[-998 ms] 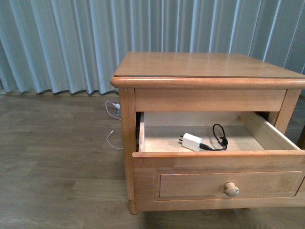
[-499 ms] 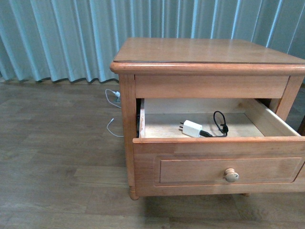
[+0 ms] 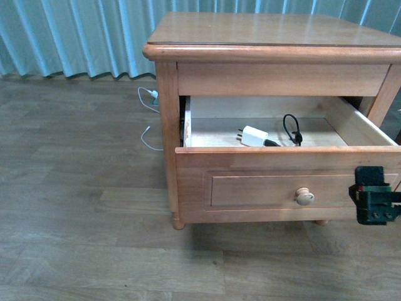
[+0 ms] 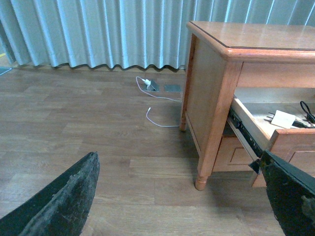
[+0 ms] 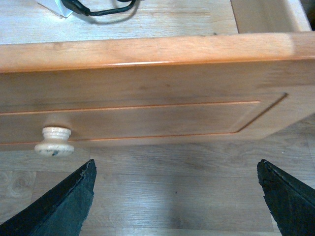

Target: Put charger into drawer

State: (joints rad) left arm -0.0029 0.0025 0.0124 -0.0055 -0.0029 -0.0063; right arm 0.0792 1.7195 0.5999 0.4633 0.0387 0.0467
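The drawer [image 3: 263, 187] of the wooden nightstand stands pulled open, with its round pale knob [image 3: 305, 196] on the panel front. Inside it lies the white charger [image 3: 254, 135], its looped black cable [image 3: 291, 130] beside it. My right gripper [image 3: 374, 195] hangs open just in front of the drawer front's right end, holding nothing. In the right wrist view the open gripper [image 5: 175, 164] sits below the drawer front [image 5: 147, 118], right of the knob [image 5: 54, 141]. My left gripper [image 4: 178, 157] is open over the floor, left of the nightstand; the charger [image 4: 283, 119] shows beyond it.
The nightstand [image 3: 263, 31] has a shorter closed front [image 3: 276, 78] above the open drawer. A thin white cable [image 3: 147, 135] with a plug lies on the wooden floor by the nightstand's left side. A pale blue curtain [image 3: 75, 37] hangs behind.
The front view has shifted, so the nightstand now sits higher in the picture. My right gripper has come into view at the drawer front's right end. The charger has not moved.
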